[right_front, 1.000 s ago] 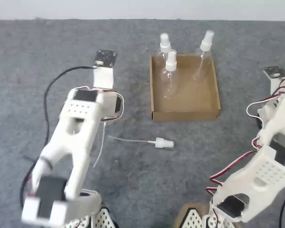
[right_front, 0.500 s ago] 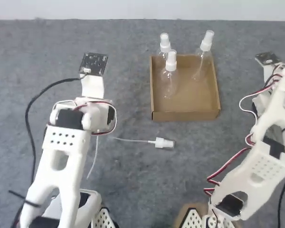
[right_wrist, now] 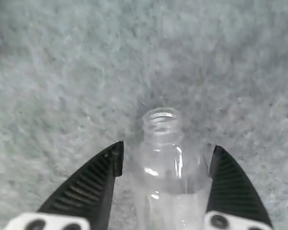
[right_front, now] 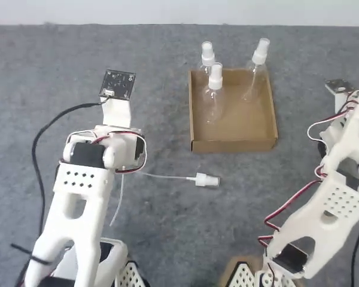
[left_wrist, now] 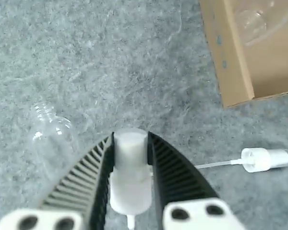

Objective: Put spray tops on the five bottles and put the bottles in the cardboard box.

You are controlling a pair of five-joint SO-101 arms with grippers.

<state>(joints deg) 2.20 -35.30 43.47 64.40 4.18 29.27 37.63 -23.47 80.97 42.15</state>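
My left gripper [left_wrist: 130, 139] is shut on a white spray top [left_wrist: 129, 177], held above the grey carpet. An uncapped clear bottle [left_wrist: 50, 139] lies just beside it. A second spray top [right_front: 206, 179] lies on the carpet with its thin tube pointing toward the left arm [right_front: 93, 173]. My right gripper [right_wrist: 166, 148] is open, one finger on each side of another uncapped clear bottle [right_wrist: 165, 143]. The cardboard box [right_front: 233, 143] holds three bottles with spray tops [right_front: 215, 78].
The box's corner [left_wrist: 230, 62] shows in the left wrist view, close to the loose spray top [left_wrist: 266, 159]. The right arm [right_front: 341, 155] stands to the right of the box. Open carpet lies between the two arms.
The left arm has risen slightly, carrying the spray top. The right arm has shifted slightly near the box's right side. The loose spray top has not moved.
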